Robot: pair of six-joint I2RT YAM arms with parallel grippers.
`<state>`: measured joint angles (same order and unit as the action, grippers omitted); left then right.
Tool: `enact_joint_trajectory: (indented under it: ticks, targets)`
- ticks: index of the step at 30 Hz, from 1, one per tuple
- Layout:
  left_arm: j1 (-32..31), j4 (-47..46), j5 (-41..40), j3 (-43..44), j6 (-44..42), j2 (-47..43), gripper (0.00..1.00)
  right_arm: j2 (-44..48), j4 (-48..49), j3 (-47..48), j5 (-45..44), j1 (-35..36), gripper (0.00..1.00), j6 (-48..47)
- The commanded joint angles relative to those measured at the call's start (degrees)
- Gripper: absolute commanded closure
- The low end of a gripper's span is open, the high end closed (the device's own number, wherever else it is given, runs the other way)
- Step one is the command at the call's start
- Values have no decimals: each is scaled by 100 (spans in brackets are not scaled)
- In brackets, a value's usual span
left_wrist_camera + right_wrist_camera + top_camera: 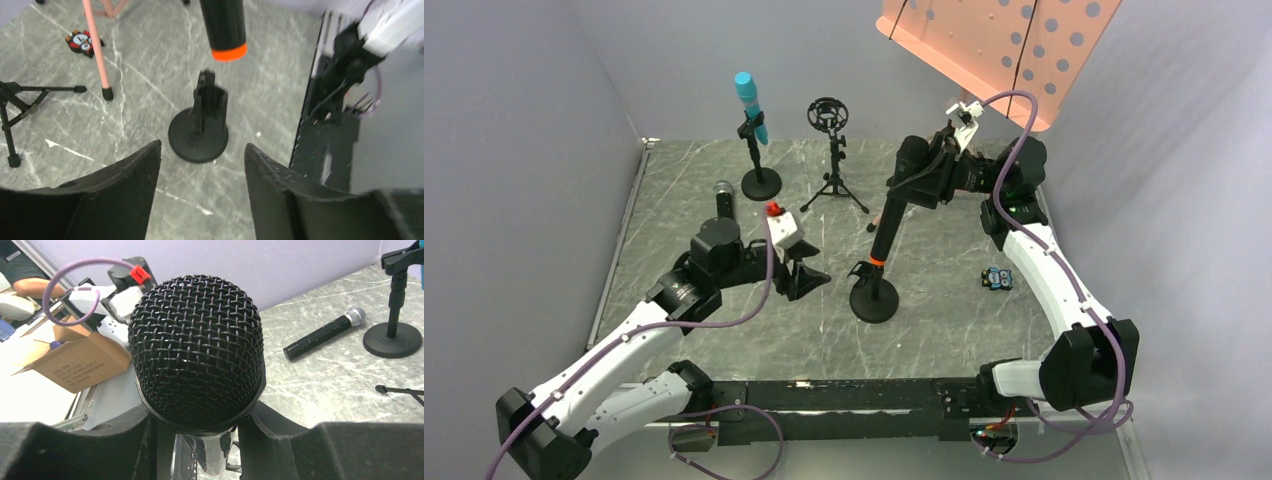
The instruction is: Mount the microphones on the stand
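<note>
The long black mic [887, 228] with an orange end [228, 51] hangs nearly upright, tilted. My right gripper [916, 183] is shut on its upper body, just under the black mesh head [196, 350]. The orange end hovers just above the clip [209, 96] of a short round-based stand [874, 300], apart from it. My left gripper [812, 279] is open and empty, well above the table just left of that stand [198, 136]. The cyan mic [750, 105] sits in a stand [761, 183] at the back. The silver-headed black mic [724, 200] lies on the table [325, 332].
A tripod stand with an empty ring mount [828, 115] stands at back centre; its leg [20, 100] shows in the left wrist view. A pink perforated music stand [999, 45] overhangs the back right, its leg [97, 50] on the table. A small toy [996, 279] lies at right.
</note>
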<state>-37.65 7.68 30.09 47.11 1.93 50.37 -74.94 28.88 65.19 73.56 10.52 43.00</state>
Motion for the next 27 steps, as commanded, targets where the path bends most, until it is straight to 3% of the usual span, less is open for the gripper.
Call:
enact_joint_trajectory:
  ticks: [1,4,12,17,27]
  targets:
    - [19,-391,394,-242,-880,258,43,284,638,-190,-44,-35,100,-3]
    - [-79,-691,319,-371,-963,478,59,274,926,-343,-95,-34,100,-11]
    - [-614,-1365,-72,-448,-1078,920,83,288,2323,-979,-112,-34,100,257]
    - [-841,-1534,-327,-411,-1147,1156,88,267,3258,-1149,-143,-33,100,691]
    - [-1078,-1404,-789,-222,-1266,1434,91,275,3592,-1329,-208,-33,100,770]
